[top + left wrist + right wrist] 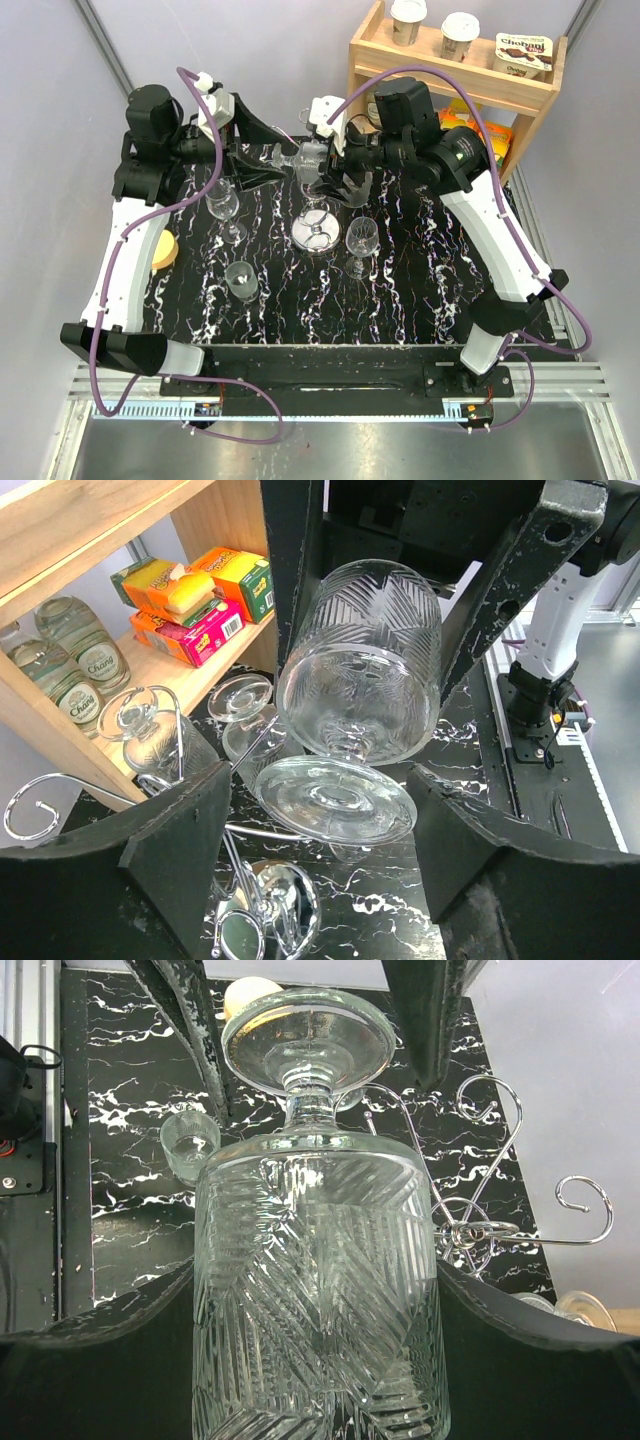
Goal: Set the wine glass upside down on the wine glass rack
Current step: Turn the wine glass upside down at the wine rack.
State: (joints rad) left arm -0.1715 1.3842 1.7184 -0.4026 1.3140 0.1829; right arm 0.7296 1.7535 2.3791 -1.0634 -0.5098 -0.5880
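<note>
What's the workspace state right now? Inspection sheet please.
Surface: black marbled table.
Job's things: wine glass held sideways in the air by the wine glass rack.
Clutter: two stemmed glasses, a small glass, a yellow object.
Grippers: right gripper shut on the bowl; left gripper flanks the foot, contact unclear.
Cables: purple cables loop along both arms.
Surroundings: wooden shelf with cups, far right corner.

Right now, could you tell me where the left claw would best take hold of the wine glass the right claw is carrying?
Probably the short stem, reached from the foot end. The wine glass lies tipped, its foot toward the open left claw, while the right claw clamps the bowl. The wide foot would likely stop a slip.
</note>
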